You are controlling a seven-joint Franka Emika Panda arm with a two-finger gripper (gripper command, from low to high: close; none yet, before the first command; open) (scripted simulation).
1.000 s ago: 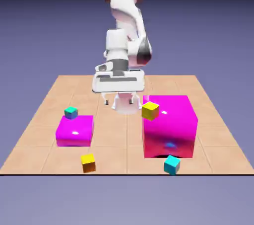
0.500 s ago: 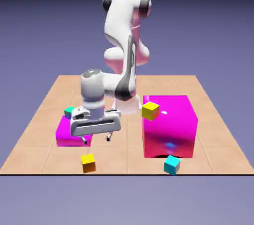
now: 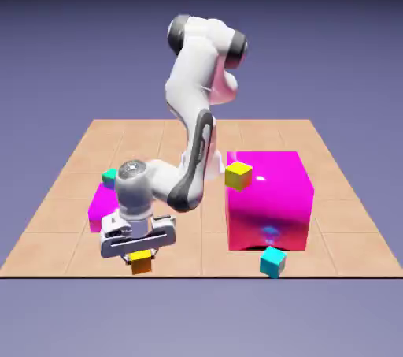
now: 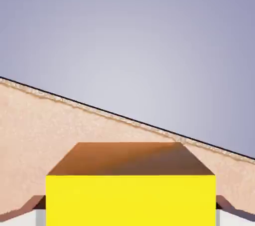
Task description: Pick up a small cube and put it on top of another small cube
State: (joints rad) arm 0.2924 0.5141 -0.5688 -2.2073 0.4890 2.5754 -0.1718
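— Looking at the near edge of the table (image 3: 71,154): where is the small cube (image 3: 142,261)?

— Down at the near left, close to the table's front edge, yellow on top and orange on its sides. The gripper (image 3: 140,254) sits right over it, fingers down either side.

— Is the hand clamped on it?

— Yes, the jaws are closed against the cube. In the hand view the small cube (image 4: 130,190) fills the bottom between the finger tips, yellow face large and an orange face above it, with the tan table surface (image 4: 40,125) around it.

— Is it off the table?

— I cannot tell; it looks level with the tiles.

— What else is around?

— Just behind the hand, on the exterior view's left, the smaller magenta block (image 3: 101,204) with a teal cube (image 3: 109,176) at its far edge, partly hidden by the arm. On the right stands the large magenta block (image 3: 271,198), an all-yellow cube (image 3: 238,176) at its upper left corner. A second teal cube (image 3: 273,261) lies on the table just in front of that block, well apart from the gripper.
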